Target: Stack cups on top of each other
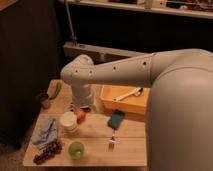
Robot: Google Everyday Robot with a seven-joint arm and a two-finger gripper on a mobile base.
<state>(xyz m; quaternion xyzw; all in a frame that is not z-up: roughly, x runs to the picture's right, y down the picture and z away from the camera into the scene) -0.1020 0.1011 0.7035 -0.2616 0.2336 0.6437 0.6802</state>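
We see the gripper (82,106) just left of the yellow tub (127,106); we cannot tell its grip state. White cup (68,121) front-left of tub, green cup (76,149) farther front, dark cup (45,100) far left.
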